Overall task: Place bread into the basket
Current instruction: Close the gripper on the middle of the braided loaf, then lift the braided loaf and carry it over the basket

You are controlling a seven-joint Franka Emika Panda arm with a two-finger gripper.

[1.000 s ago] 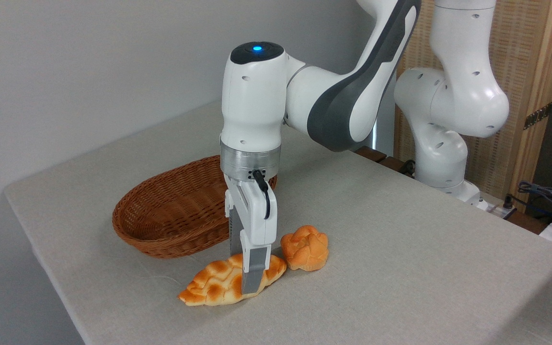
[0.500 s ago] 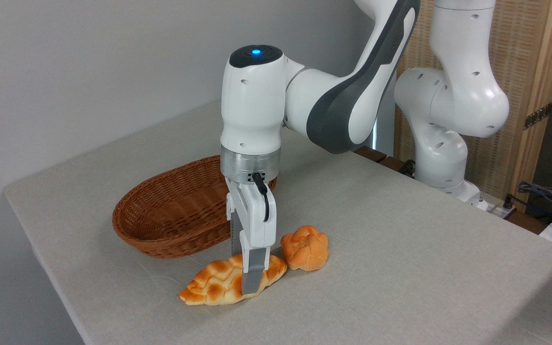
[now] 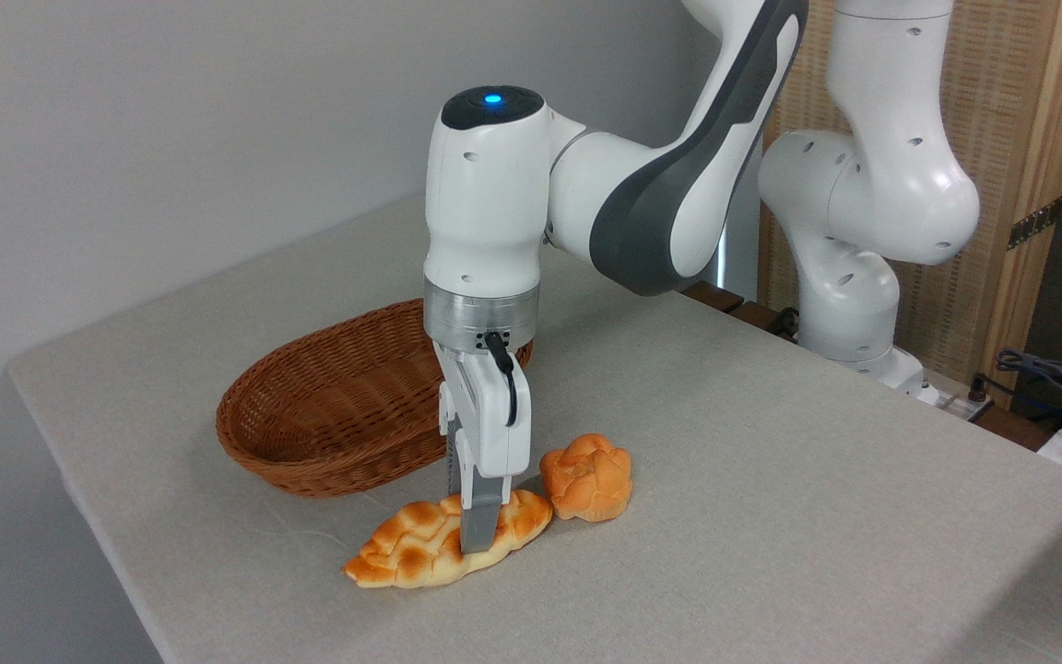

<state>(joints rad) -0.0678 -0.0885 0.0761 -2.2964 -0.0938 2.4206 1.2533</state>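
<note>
One grey cloth-covered bench (image 3: 771, 480) stands against a pale wall, with a wooden screen at the right behind the arm's base. Tool (image 3: 480, 526) points straight down, fingers closed on the bread (image 3: 420, 549) near its right end. Bread lies flat near the bench's front edge. Basket (image 3: 337, 415) sits just behind it; small bun (image 3: 586, 477) touches the bread's right tip.
</note>
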